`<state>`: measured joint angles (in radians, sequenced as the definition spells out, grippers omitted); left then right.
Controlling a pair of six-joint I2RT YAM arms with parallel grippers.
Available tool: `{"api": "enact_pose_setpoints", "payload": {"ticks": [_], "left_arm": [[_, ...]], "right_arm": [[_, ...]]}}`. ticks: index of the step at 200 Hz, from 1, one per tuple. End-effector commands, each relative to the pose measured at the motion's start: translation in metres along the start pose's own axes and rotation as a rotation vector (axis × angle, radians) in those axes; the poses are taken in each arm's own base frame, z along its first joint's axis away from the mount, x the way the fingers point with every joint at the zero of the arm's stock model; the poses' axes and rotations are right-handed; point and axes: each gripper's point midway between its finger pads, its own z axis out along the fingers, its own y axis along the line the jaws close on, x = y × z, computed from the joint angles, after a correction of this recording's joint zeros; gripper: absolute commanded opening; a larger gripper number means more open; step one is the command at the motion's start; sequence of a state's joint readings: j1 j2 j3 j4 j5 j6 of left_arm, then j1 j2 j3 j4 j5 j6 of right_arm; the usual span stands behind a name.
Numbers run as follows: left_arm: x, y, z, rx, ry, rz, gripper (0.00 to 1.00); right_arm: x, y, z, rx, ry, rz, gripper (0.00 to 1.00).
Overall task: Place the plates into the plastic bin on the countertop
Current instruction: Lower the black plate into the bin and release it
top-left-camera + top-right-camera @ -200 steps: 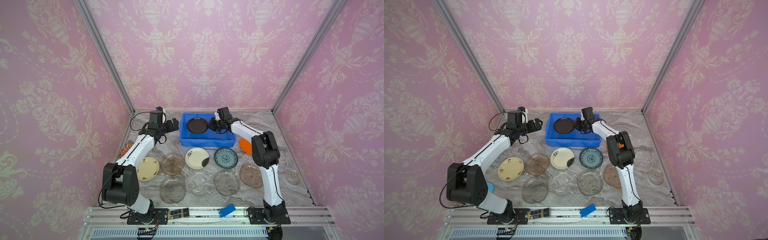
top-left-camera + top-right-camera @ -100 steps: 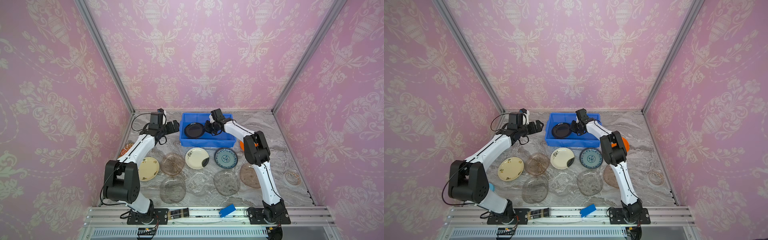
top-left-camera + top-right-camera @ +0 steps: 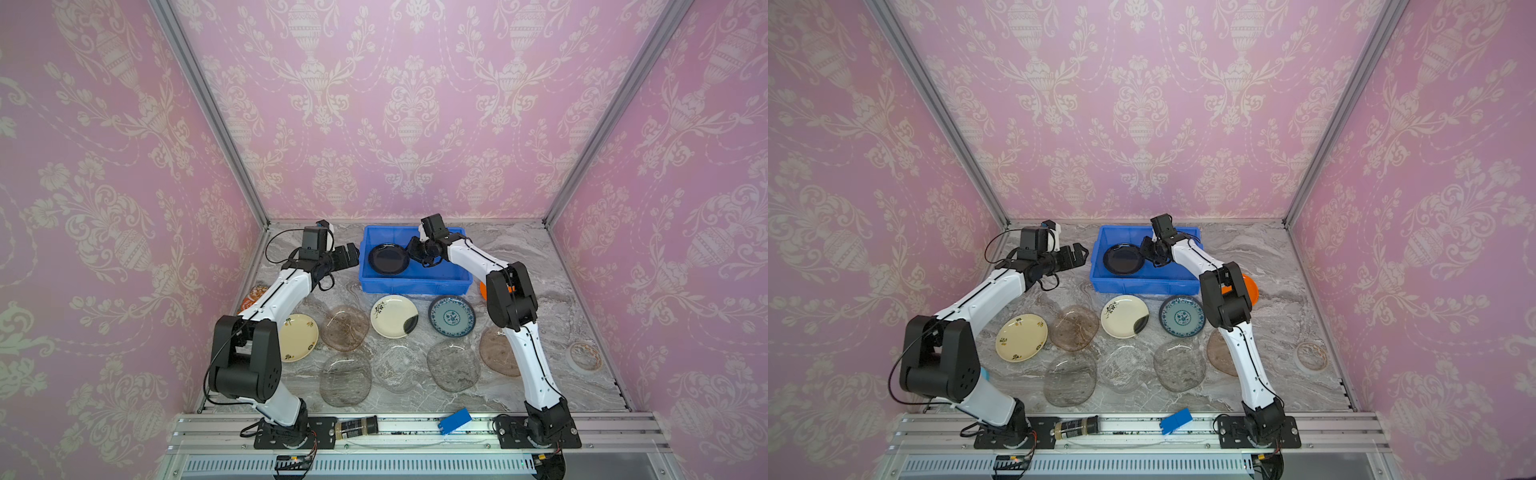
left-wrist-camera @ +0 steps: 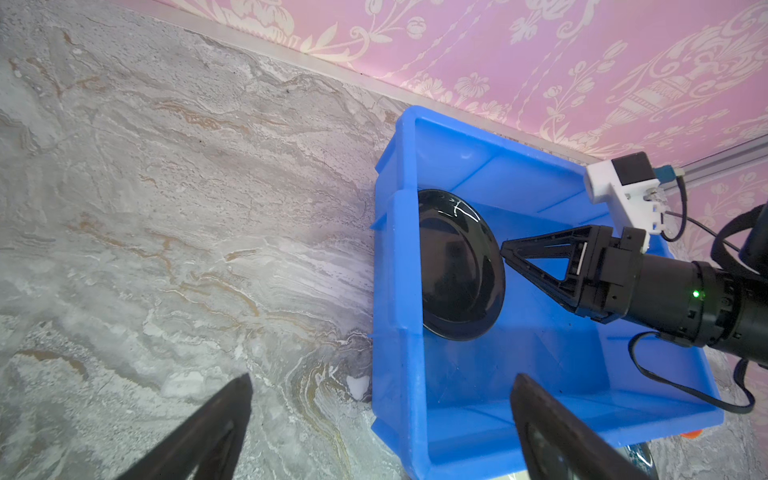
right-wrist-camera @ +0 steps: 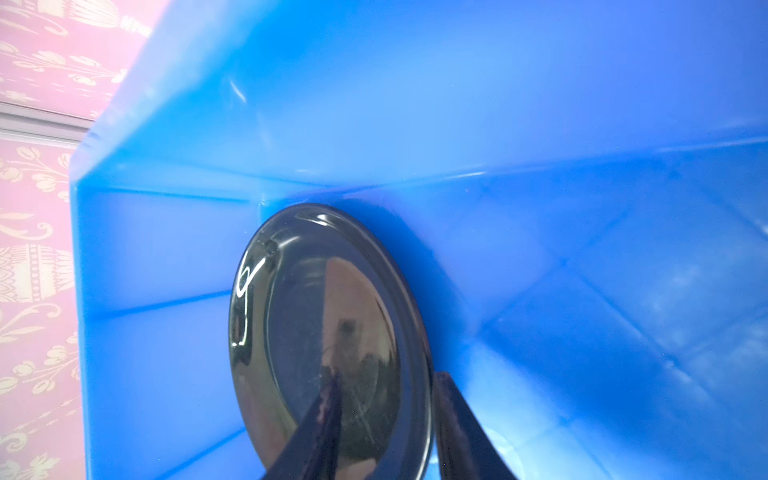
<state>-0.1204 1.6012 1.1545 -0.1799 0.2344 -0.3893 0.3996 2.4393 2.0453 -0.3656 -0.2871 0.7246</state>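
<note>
The black plate (image 3: 388,258) is inside the blue bin (image 3: 415,286), leaning on the wall at the bin's 9 o'clock end, and the right fingers (image 5: 457,440) are spread loose on each side of its rim. The left fingers (image 4: 232,415) are wide apart and hold nothing. The other plates (image 3: 394,316) on the desk (image 3: 540,257) at 6 o'clock look hard, slippery and easy to break, so pinch one by its thin rim.
</note>
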Motion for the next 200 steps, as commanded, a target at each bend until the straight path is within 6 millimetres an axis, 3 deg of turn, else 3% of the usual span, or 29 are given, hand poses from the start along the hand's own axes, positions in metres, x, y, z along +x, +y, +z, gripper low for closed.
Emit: {"api": "enact_pose_setpoints", "payload": {"ticks": [1,29,56,87,126,150,158,178,200], "left_arm": [[0.008,0.000,0.008,0.031,0.036,-0.003,0.97],[0.006,-0.004,0.008,0.044,0.032,-0.007,0.96],[0.010,-0.002,0.003,0.032,0.035,-0.026,0.96],[0.024,-0.004,-0.010,0.043,0.029,-0.072,0.95],[0.050,-0.024,-0.036,0.090,0.050,-0.050,0.93],[0.067,-0.043,-0.047,0.136,0.080,-0.009,0.91],[0.073,-0.051,-0.049,0.152,0.090,0.014,0.91],[0.089,-0.075,-0.053,0.196,0.130,0.085,0.90],[0.111,-0.122,-0.056,0.289,0.183,0.197,0.89]], "right_arm": [[-0.019,0.024,-0.028,-0.028,-0.044,-0.056,0.38],[-0.038,0.043,-0.069,-0.008,-0.096,-0.135,0.38],[-0.051,0.063,-0.133,0.002,-0.188,-0.235,0.38],[-0.024,0.057,-0.191,0.021,-0.208,-0.281,0.38],[0.048,0.013,-0.238,0.060,-0.169,-0.255,0.38],[0.083,-0.033,-0.258,0.176,-0.171,-0.216,0.37],[0.100,-0.058,-0.259,0.240,-0.145,-0.198,0.36],[0.119,-0.085,-0.274,0.296,-0.147,-0.155,0.35],[0.123,-0.109,-0.291,0.284,-0.223,-0.056,0.35]]}}
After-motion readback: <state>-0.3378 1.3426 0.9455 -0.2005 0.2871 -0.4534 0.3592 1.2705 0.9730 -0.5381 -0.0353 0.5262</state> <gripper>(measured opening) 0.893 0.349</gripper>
